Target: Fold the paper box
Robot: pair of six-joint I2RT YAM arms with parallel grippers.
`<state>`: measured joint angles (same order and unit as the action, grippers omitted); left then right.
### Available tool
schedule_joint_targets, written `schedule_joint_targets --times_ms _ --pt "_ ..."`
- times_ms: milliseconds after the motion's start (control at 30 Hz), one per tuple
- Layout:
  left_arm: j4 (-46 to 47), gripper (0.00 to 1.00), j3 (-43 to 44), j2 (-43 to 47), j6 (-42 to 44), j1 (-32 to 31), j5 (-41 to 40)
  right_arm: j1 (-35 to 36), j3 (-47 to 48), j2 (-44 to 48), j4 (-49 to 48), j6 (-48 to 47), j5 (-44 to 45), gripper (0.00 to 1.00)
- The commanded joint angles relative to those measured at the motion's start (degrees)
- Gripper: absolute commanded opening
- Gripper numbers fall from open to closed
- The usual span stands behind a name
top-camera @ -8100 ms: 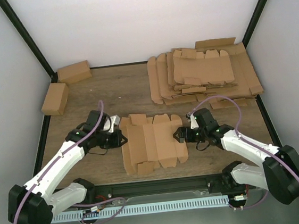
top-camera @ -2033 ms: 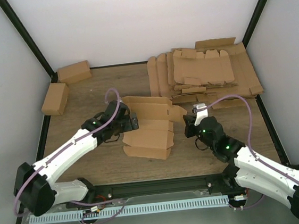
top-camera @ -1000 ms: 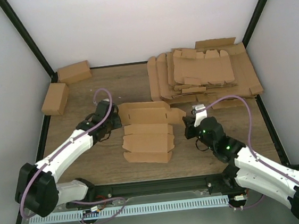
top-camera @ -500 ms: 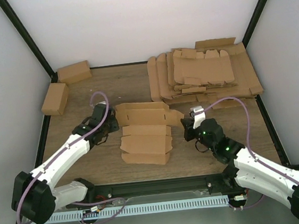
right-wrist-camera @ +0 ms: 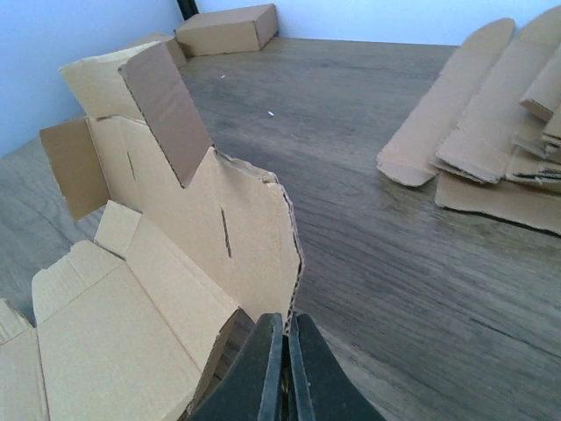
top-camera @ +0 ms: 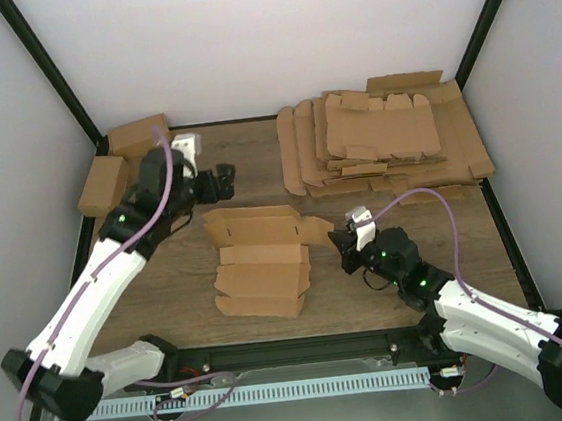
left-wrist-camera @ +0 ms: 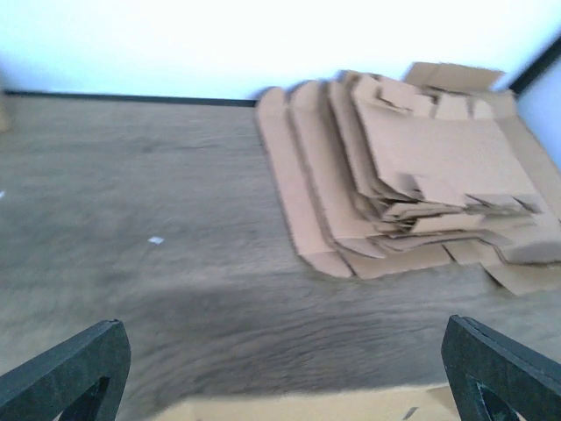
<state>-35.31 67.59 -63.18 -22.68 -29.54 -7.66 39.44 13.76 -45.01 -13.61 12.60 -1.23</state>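
Observation:
The paper box (top-camera: 259, 265) is a half-folded brown blank in the middle of the table, its back wall (top-camera: 252, 226) standing up. My right gripper (top-camera: 342, 247) is shut on the box's right end flap, and the right wrist view shows the corrugated edge (right-wrist-camera: 291, 263) pinched between the fingers (right-wrist-camera: 267, 360). Behind and left of the box, my left gripper (top-camera: 224, 180) hangs above the table, open and holding nothing. In the left wrist view its fingertips (left-wrist-camera: 70, 368) stand wide apart, with only the top edge of the box (left-wrist-camera: 307, 405) below.
A pile of flat cardboard blanks (top-camera: 384, 139) covers the back right of the table, also in the left wrist view (left-wrist-camera: 412, 184). Two folded boxes (top-camera: 120, 162) sit in the back left corner. White walls close in the table.
My left gripper has opened, let go of the box's back wall, and lifted away toward the back left. The box has slid slightly left. The right gripper stays shut on the flap.

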Motion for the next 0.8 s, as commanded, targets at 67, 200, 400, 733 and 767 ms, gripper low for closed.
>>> schedule_joint_targets --times_ms 67,200,400,733,767 --pt "-5.5 0.99 12.1 -13.9 17.2 0.1 18.0 -0.2 1.8 -0.6 -3.3 -4.7 -3.2 0.01" --pt "-5.3 0.96 12.6 -17.1 27.0 0.0 25.8 -0.1 4.4 -1.7 -1.3 -6.7 -3.1 0.01" --pt "-2.6 0.86 6.2 -14.6 37.2 -0.3 29.5 -0.2 5.7 -4.6 -1.4 -7.3 -4.4 0.01" --pt "-1.6 0.73 -2.9 -8.6 53.5 -3.7 19.1 -0.2 7.5 -6.9 -2.0 -7.4 -6.4 0.01" --pt "-0.5 0.74 -3.5 -8.4 53.5 -3.8 17.5 -0.2 7.4 -6.9 -2.3 -7.4 -6.8 0.01"
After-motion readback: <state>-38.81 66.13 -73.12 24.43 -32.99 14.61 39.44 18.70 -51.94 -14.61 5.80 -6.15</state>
